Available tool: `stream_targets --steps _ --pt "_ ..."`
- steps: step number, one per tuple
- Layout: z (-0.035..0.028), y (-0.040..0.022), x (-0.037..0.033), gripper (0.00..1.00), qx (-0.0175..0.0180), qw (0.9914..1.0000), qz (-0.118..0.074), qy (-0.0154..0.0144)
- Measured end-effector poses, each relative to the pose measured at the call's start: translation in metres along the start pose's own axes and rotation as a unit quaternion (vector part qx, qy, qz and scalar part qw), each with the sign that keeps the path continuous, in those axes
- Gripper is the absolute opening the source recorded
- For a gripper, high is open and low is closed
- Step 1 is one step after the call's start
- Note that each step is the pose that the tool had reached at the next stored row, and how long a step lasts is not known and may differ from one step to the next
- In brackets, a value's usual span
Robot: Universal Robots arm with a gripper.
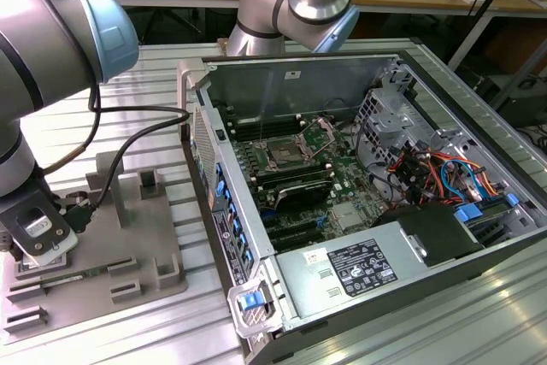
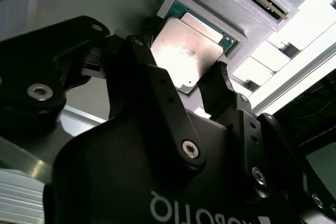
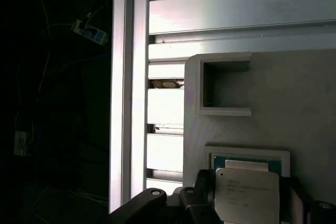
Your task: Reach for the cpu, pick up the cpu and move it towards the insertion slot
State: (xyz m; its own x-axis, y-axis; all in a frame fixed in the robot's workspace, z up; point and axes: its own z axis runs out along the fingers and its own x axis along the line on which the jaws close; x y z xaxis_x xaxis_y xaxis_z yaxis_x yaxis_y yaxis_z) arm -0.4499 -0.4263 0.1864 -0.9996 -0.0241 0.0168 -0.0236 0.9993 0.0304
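The cpu is a silvery square chip with a thin green rim. It lies in a square-walled recess of the grey plastic plate at the exterior view's left. My gripper is down over it, one black finger against each of two opposite sides, shut on the cpu. In the first wrist view the cpu sits between the fingers, level with the recess wall. The gripper is low over the plate. The insertion slot, a shiny metal frame with a dark centre, is on the motherboard inside the open computer case.
The open computer case stands to the exterior view's right of the plate, its side wall between plate and motherboard. Raised blocks rise from the plate. A black cable runs from the arm. An empty three-sided holder stands apart from the cpu's recess.
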Motion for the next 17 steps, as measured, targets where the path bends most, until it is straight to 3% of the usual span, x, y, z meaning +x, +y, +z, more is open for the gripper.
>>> stream_targets --steps 1,17 --pt "0.0 0.0001 0.0 0.59 0.0 1.0 0.0 0.0" --pt "-0.0001 -0.0008 0.0 0.58 0.0 1.0 0.001 -0.0002"
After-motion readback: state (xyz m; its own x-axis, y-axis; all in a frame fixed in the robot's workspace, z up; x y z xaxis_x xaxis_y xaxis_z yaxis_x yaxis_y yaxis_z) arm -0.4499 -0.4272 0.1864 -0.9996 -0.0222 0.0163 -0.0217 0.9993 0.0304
